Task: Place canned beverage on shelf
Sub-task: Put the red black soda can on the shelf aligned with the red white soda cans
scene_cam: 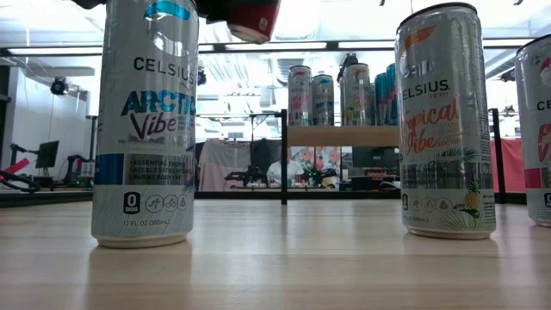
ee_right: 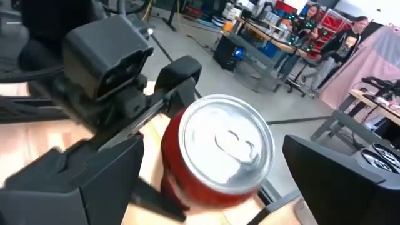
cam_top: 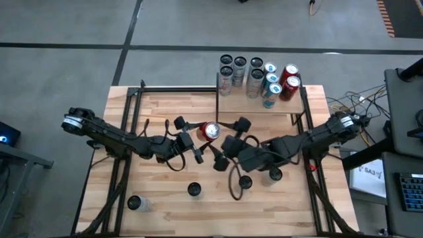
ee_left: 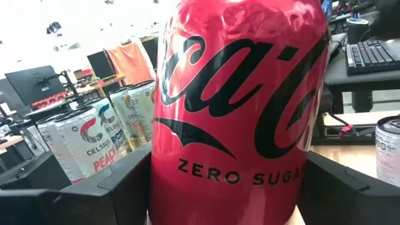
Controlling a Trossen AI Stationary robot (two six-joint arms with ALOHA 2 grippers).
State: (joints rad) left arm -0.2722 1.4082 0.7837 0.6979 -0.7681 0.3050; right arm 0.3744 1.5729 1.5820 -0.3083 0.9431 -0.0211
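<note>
A red Coca-Cola Zero Sugar can [ee_left: 237, 106] hangs above the middle of the table [cam_top: 211, 130], with my left gripper [cam_top: 201, 137] shut on it. In the low view only its lower end [scene_cam: 254, 21] shows, high above the tabletop. My right gripper [ee_right: 206, 181] is open and faces the can's silver top [ee_right: 228, 140] from the table's right. Its fingers stand wide on either side of the can without touching it. The shelf [cam_top: 231, 106] is at the far edge, right of centre, and several cans [cam_top: 254, 76] stand on its board. My left gripper pinches the red can by its side wall [ee_left: 159, 181] between its two fingers [ee_left: 115, 187], one on each side. The fingers come level from the table's left. The can stays upright, top up, lifted clear of the table.
Loose cans stand on the near half of the table [cam_top: 194, 190], [cam_top: 135, 203], [cam_top: 275, 174]. The low view shows two tall Celsius cans close up [scene_cam: 142, 120], [scene_cam: 443, 120]. Black frame posts [cam_top: 125, 132] run along the table's sides. People and desks fill the room beyond.
</note>
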